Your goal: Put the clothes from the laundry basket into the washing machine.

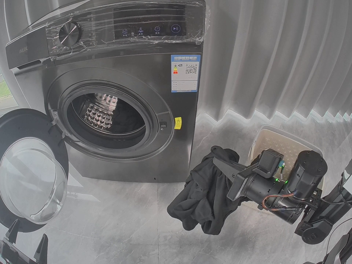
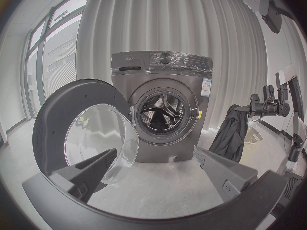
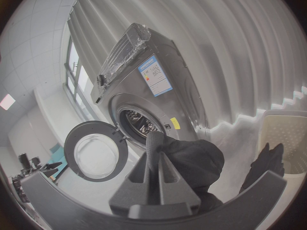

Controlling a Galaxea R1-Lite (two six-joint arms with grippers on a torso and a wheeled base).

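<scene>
A grey front-loading washing machine (image 1: 110,74) stands at the left with its round door (image 1: 31,173) swung open; something dark lies inside the drum (image 1: 110,114). My right gripper (image 1: 216,160) is shut on a black garment (image 1: 205,191) that hangs in the air between the machine and the cream laundry basket (image 1: 278,143). In the right wrist view the gripper (image 3: 155,144) pinches the black cloth (image 3: 192,158), facing the drum opening (image 3: 137,123). My left gripper (image 2: 153,157) is open and holds nothing, low at the left, facing the machine (image 2: 161,103).
White curtains (image 1: 275,48) hang behind the machine and basket. Grey tiled floor (image 1: 121,217) lies free in front of the machine. The open door juts out on the left side.
</scene>
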